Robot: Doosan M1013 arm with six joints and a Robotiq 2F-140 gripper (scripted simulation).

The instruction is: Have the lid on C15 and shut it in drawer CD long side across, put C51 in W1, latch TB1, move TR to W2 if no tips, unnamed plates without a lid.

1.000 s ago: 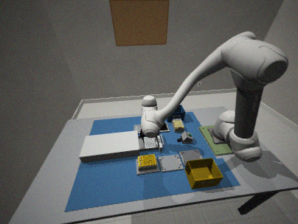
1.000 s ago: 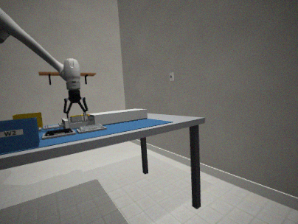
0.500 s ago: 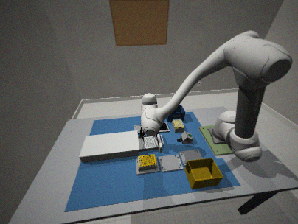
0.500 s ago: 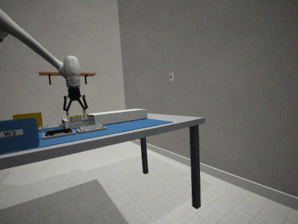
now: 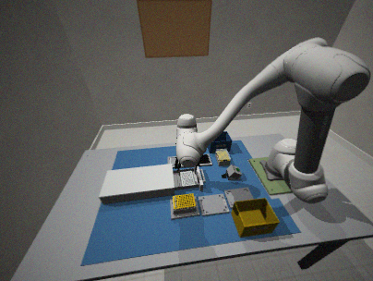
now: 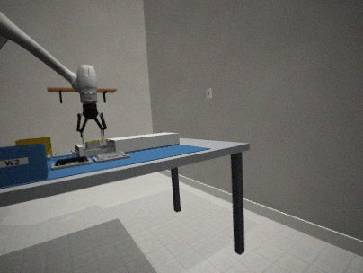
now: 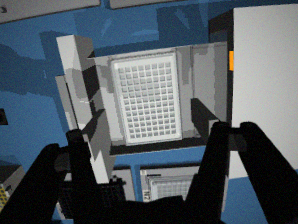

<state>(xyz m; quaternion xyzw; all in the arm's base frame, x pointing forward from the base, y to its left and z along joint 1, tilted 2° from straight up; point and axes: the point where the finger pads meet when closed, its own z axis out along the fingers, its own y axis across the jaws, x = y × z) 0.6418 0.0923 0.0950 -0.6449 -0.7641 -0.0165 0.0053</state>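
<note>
Wrist view: fingers spread wide, empty, above white plate (image 7: 146, 100) in open drawer (image 7: 200, 70).

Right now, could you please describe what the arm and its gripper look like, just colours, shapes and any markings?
The arm is smooth, pale grey-white, with thick rounded joint housings and a long tapering link. It stands on a green base plate. The gripper is black, with two angular linkage fingers ending in flat pads. No cables or markings are visible.

The arm (image 5: 258, 88) is smooth pale grey with bulbous rounded joints and a tapering forearm; thin seam lines ring its housings. Its gripper (image 6: 91, 128) is black, with slender linked fingers.
</note>
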